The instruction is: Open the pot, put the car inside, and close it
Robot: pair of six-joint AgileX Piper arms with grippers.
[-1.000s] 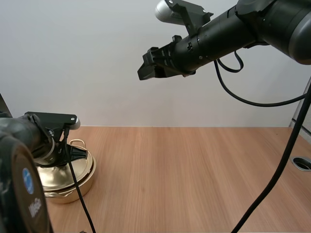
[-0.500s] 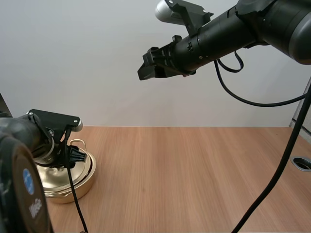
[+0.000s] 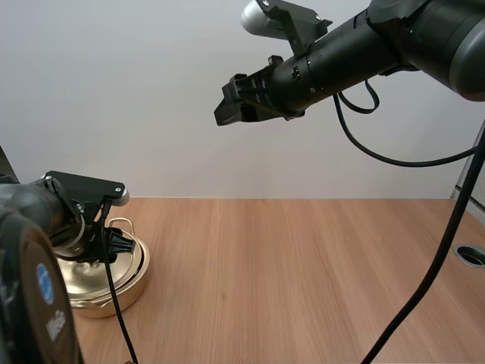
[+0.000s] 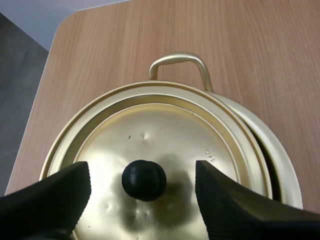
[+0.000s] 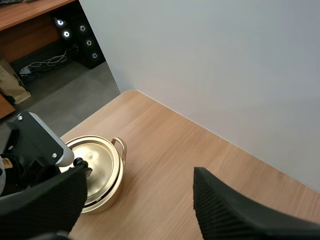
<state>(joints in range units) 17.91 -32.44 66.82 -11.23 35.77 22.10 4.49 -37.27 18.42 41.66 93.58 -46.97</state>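
A golden pot [image 3: 125, 282] stands at the table's left end, its golden lid [image 4: 150, 127] resting on it and shifted a little, so a dark gap opens along the pot's rim [image 4: 280, 160]. My left gripper [image 4: 142, 169] hangs open just above the lid, one finger on each side of the black knob [image 4: 144, 180] without touching it. In the high view my left gripper [image 3: 114, 241] is right over the pot. My right gripper [image 3: 226, 106] is held high in the air above the table's middle, open and holding nothing. Its own view looks down past the open right gripper [image 5: 140, 172] at the pot [image 5: 102, 172].
The wooden table [image 3: 303, 273] stretches bare to the right of the pot. A looped pot handle [image 4: 177, 65] points toward the table's back edge. A round grommet hole [image 3: 471, 255] sits at the table's right edge.
My left gripper has opened wider above the lid's knob. The right arm has barely moved.
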